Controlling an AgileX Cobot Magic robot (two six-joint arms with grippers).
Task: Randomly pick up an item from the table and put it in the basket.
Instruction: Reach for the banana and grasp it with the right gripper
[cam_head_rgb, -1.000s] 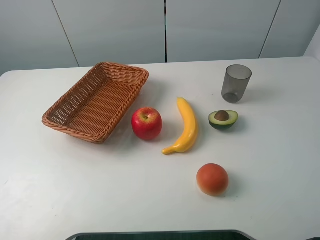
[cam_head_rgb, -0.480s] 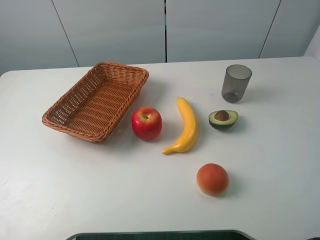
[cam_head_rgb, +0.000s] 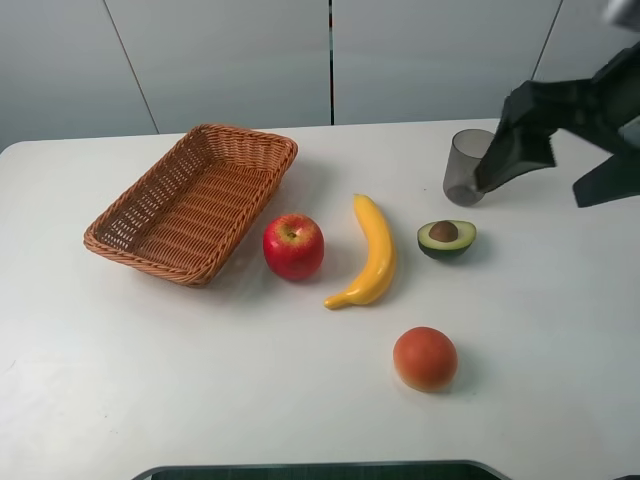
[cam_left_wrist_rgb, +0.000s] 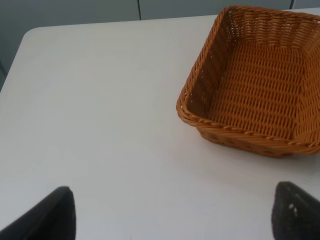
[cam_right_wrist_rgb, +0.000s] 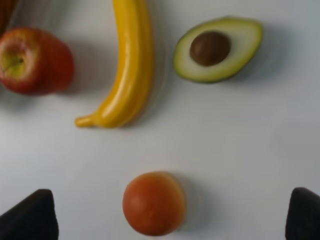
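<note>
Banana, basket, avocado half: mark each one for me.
banana (cam_head_rgb: 377, 250), exterior high view, middle of its body.
basket (cam_head_rgb: 205, 205), exterior high view, bare woven floor.
avocado half (cam_head_rgb: 444, 232), exterior high view, brown pit.

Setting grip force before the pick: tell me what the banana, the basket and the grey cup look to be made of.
Banana: likely moulded plastic, smooth and slightly glossy; the yellow is even and unspotted.
Basket: woven wicker or rattan-like strands, matte orange-brown; the weave shows plainly.
Grey cup: probably translucent plastic, possibly glass; its base shows dimly through the wall.
</note>
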